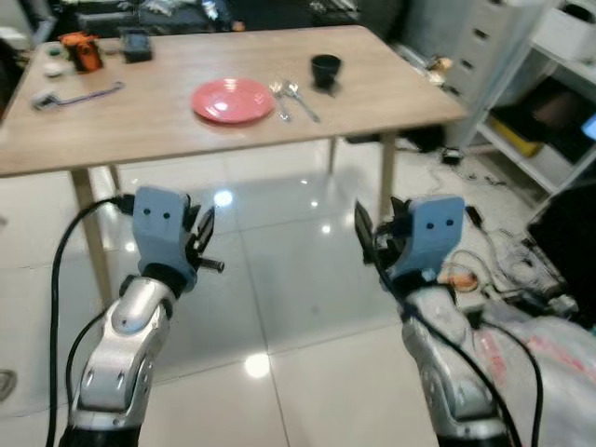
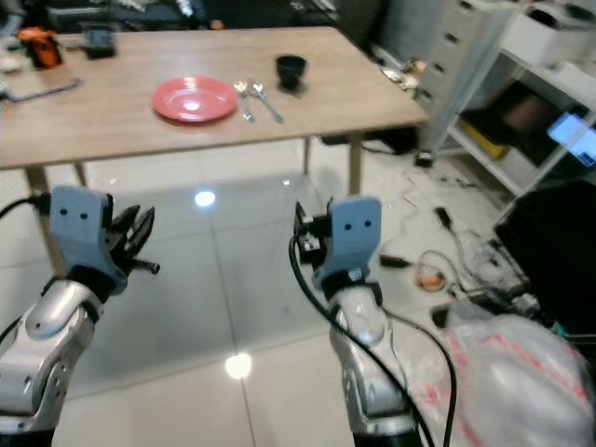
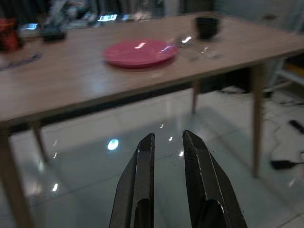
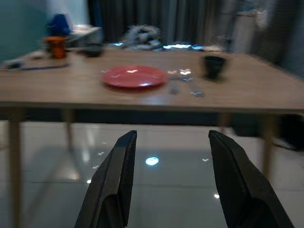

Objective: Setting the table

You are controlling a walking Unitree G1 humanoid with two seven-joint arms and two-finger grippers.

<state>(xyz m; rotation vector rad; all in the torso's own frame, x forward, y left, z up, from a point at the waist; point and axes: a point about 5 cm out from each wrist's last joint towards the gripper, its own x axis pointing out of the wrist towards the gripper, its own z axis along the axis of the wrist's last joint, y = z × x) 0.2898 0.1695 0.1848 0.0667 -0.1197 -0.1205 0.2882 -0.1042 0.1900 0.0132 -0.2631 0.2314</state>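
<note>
A pink plate (image 1: 232,100) lies on the wooden table (image 1: 140,130), with a fork (image 1: 279,99) and a spoon (image 1: 303,101) just right of it. A black cup (image 1: 325,70) stands behind the cutlery. Both arms are raised in front of me over the tiled floor, short of the table's near edge. My left gripper (image 1: 203,244) has its fingers (image 3: 142,166) close together with nothing between them. My right gripper (image 4: 171,137) is open and empty, pointing at the plate (image 4: 134,77) and cup (image 4: 213,65).
An orange object (image 1: 82,51), a black device (image 1: 136,43) and a tool with a cable (image 1: 79,96) lie at the table's far left. Grey drawers (image 1: 484,47) and shelves stand at the right. Cables (image 1: 484,233) and a plastic bag (image 1: 549,363) clutter the floor there.
</note>
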